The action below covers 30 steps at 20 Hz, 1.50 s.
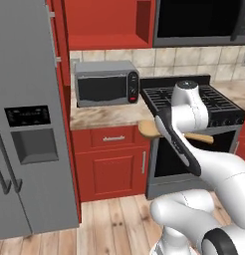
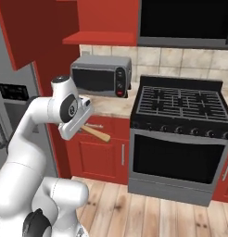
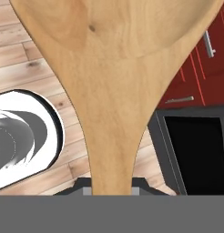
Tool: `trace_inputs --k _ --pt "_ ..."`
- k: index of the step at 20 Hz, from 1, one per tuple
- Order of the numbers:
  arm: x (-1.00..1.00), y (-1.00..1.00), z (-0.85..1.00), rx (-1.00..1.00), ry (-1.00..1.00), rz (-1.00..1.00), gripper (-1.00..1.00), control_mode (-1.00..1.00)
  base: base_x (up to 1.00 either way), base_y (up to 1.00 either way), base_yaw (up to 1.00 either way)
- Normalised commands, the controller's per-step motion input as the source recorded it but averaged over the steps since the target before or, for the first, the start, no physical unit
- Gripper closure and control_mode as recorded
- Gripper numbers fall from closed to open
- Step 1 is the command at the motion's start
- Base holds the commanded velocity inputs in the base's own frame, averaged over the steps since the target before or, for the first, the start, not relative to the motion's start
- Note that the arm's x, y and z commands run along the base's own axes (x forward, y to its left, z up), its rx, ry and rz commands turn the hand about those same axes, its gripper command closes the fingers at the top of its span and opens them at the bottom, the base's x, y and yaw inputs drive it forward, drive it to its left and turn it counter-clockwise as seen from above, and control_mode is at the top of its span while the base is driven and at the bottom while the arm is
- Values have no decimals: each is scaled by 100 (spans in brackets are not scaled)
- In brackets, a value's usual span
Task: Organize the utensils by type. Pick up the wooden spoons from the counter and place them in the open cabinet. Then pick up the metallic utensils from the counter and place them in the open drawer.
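Note:
My gripper (image 2: 82,126) is shut on the wooden spoon (image 1: 147,129) and holds it in the air in front of the red base cabinets, below the edge of the counter (image 1: 104,116). Light tan wood, the spoon lies roughly level: its oval bowl sticks out left of my forearm and its handle (image 1: 200,138) out right. In the hand view the spoon (image 3: 109,91) rises from between the fingers, broad bowl on top. The open cabinet (image 1: 107,25) is overhead, its red door (image 2: 32,28) swung out to the left. The metallic utensils and the open drawer are out of view.
A grey microwave (image 1: 105,83) stands on the counter under the cabinet. A black stove (image 1: 194,99) with an oven door is to the right, a tall grey fridge (image 1: 30,124) to the left. Wooden floor (image 1: 114,219) lies below.

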Motion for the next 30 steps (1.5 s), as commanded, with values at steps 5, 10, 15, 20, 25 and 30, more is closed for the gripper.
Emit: trace_inputs --k 5,10,15,20,25,30 --pt "0 0 0 0 0 0 100 100 46 23 -1" --pt "0 0 0 0 0 0 100 100 45 39 0" --pt "0 0 0 0 0 0 100 100 53 30 0" --pt "0 0 0 0 0 0 100 100 62 29 0" --pt "0 0 0 0 0 0 100 100 58 23 0" --pt "0 0 0 0 0 0 100 100 48 19 0"
